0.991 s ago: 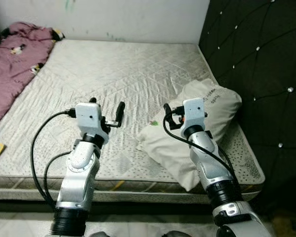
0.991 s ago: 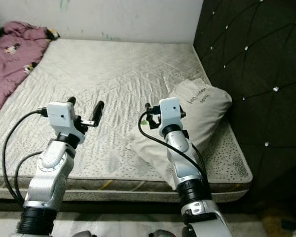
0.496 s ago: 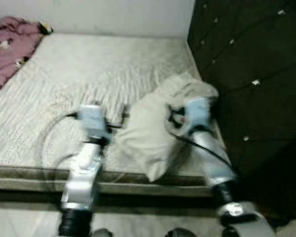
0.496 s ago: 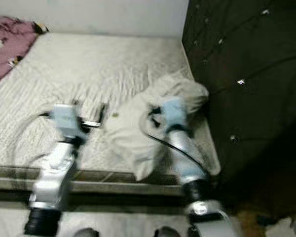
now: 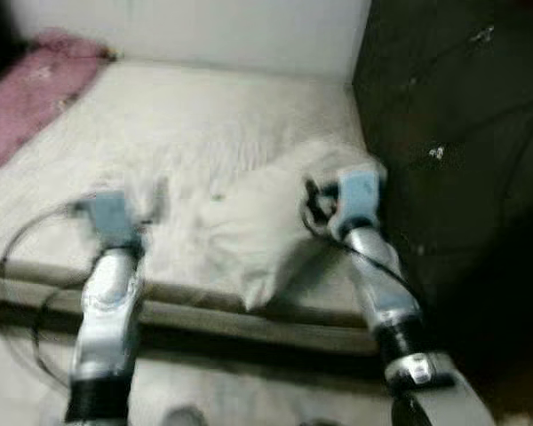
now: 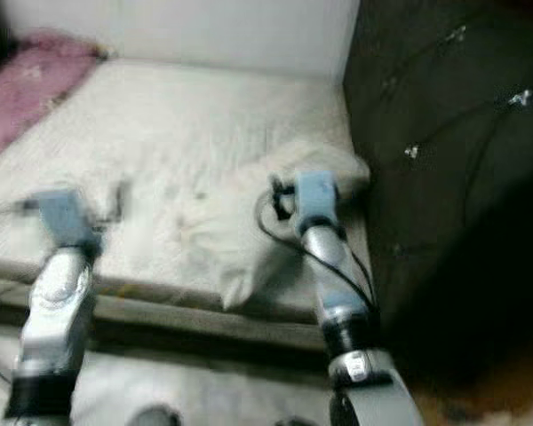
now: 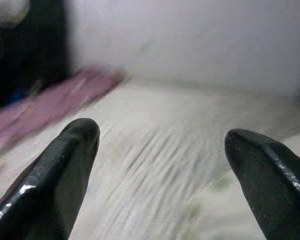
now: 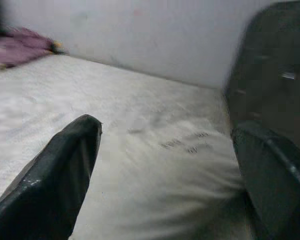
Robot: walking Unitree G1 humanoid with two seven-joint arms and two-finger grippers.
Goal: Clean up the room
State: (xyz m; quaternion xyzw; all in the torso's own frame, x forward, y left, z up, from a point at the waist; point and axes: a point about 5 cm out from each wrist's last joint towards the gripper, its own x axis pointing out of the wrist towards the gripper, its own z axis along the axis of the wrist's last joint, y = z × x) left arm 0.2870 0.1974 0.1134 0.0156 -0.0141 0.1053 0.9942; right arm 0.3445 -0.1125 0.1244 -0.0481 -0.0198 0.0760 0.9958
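The pillow [image 5: 266,235], lying at the mattress [image 5: 204,115] edge near the headboard [image 5: 453,133], probably light and floppy though blur hides detail, sits at twelve o'clock of the right gripper [image 8: 167,165], whose fingers gape wide like the left gripper's [image 7: 160,165]; pinch a corner.

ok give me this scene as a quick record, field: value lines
setting: bare mattress against a white wall, dark tufted headboard on the right
pillow: cream pillow near the headboard, one corner hanging over the mattress edge
blanket: pink blanket at the far left
left end effector: open, above the mattress
right end effector: open, facing the pillow
image quality: head views blurred
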